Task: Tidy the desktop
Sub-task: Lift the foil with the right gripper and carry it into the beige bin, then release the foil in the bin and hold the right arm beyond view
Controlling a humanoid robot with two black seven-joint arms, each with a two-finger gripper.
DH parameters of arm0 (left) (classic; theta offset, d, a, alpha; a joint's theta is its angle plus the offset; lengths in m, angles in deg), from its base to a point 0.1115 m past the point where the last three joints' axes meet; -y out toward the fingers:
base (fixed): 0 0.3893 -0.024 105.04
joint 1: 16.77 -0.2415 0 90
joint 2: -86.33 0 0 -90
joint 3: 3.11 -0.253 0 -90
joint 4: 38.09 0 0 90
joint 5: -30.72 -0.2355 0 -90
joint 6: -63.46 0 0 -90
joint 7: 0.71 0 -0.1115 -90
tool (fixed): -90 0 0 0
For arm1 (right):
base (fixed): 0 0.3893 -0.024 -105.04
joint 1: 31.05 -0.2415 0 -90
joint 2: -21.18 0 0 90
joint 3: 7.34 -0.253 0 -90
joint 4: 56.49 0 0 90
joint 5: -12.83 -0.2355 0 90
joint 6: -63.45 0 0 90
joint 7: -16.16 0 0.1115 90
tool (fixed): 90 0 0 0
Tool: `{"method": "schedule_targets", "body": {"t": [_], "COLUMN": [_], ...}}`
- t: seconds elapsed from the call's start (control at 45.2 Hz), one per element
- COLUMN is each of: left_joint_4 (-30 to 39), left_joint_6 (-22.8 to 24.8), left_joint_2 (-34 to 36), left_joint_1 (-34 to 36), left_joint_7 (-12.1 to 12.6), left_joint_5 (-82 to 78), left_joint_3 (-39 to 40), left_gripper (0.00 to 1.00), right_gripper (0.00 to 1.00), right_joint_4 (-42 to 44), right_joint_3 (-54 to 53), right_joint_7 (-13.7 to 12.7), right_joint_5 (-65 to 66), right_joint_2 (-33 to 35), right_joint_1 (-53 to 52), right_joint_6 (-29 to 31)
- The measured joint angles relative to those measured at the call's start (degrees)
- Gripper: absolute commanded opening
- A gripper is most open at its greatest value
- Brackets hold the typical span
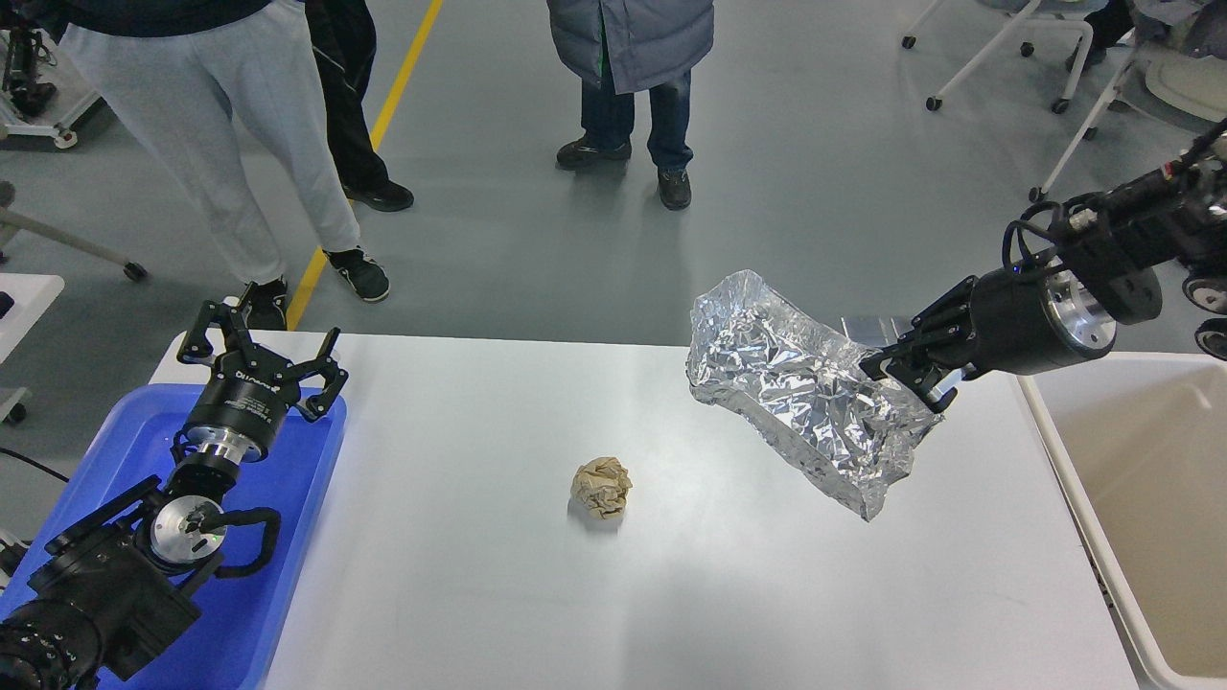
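Observation:
The white desktop [498, 613] fills the lower middle of the head view. A crumpled brown paper ball [601, 487] lies near its centre. My right gripper [901, 374] is shut on the right edge of a crumpled silver foil sheet [805, 398] and holds it in the air above the desktop's far right part. My left gripper [261, 347] is open and empty, above the far end of the blue tray [288, 556] at the left.
A beige-white bin [1141, 498] stands at the desktop's right edge, close under my right arm. Three people stand on the grey floor beyond the desktop's far edge. Wheeled chairs stand at the far right.

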Motion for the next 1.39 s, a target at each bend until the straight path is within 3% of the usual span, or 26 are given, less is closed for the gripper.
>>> {"method": "schedule_targets", "body": {"t": [0.398, 0.907, 1.194, 1.393], "left_joint_4": [0.0, 0.0, 0.0, 0.0], "left_joint_6": [0.0, 0.0, 0.0, 0.0], "left_joint_2": [0.0, 0.0, 0.0, 0.0], "left_joint_1": [0.0, 0.0, 0.0, 0.0], "left_joint_7": [0.0, 0.0, 0.0, 0.0], "left_joint_5": [0.0, 0.0, 0.0, 0.0], "left_joint_3": [0.0, 0.0, 0.0, 0.0], "left_gripper": [1.00, 1.00, 1.00, 1.00], "right_gripper": [0.00, 0.00, 0.00, 0.00], "right_joint_4": [9.2, 27.7, 39.5, 50.5], "right_joint_3": [-0.4, -5.2, -16.3, -23.4], "right_joint_7": [0.1, 0.6, 0.7, 0.5], "right_joint_5": [-0.3, -1.6, -5.7, -12.4], "right_joint_2": [8.0, 17.3, 17.7, 14.2], "right_joint_1": [6.5, 28.7, 47.9, 60.2], "right_joint_6": [0.7, -3.3, -7.2, -9.2]}}
